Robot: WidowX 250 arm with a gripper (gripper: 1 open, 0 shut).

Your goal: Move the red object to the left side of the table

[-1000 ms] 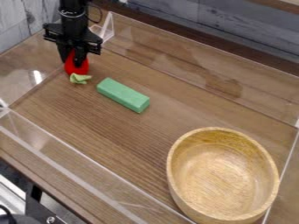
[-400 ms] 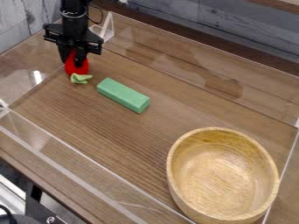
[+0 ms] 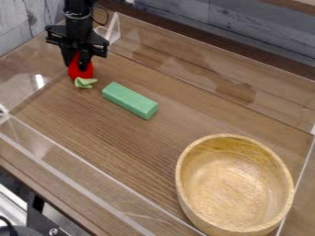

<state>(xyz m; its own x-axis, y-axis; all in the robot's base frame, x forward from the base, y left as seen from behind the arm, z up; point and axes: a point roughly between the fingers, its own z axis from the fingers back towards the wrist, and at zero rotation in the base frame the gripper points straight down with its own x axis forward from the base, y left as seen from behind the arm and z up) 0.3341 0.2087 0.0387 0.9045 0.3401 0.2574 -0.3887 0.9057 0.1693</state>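
The red object (image 3: pixel 81 68) is a small glossy red toy with a light-green stem end (image 3: pixel 85 82) resting on the table (image 3: pixel 185 101) near the far left. My black gripper (image 3: pixel 80 63) comes down on it from above and is shut on its upper part. The fingertips hide the top of the toy.
A green rectangular block (image 3: pixel 129 100) lies just right of the red object. A round light wooden bowl (image 3: pixel 234 184) fills the near right corner. Low clear acrylic walls (image 3: pixel 25 69) edge the tabletop, one close to the left of the gripper.
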